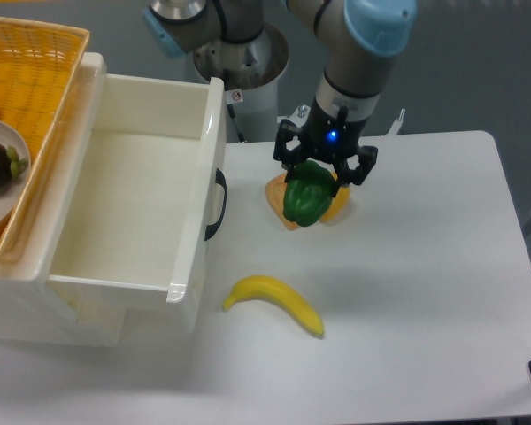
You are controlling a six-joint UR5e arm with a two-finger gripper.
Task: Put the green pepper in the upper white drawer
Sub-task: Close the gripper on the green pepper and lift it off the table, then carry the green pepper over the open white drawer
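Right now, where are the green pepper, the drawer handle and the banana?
green pepper (306, 199), fixed camera, middle of its glossy body
drawer handle (219, 205), fixed camera, middle of the black curved grip
banana (274, 302), fixed camera, middle of its yellow curve

A single fixed camera looks down steeply from above the near edge of the white table (425, 292), facing the arm's base (243, 62) at the top centre of the frame. It sits fairly close: the table's right edge shows, while its near and left parts are cut off. The upper white drawer (195, 221) fills the left half, the yellow woven basket (35, 62) is cropped at the upper left corner, and the arm's upper links run out of the top.
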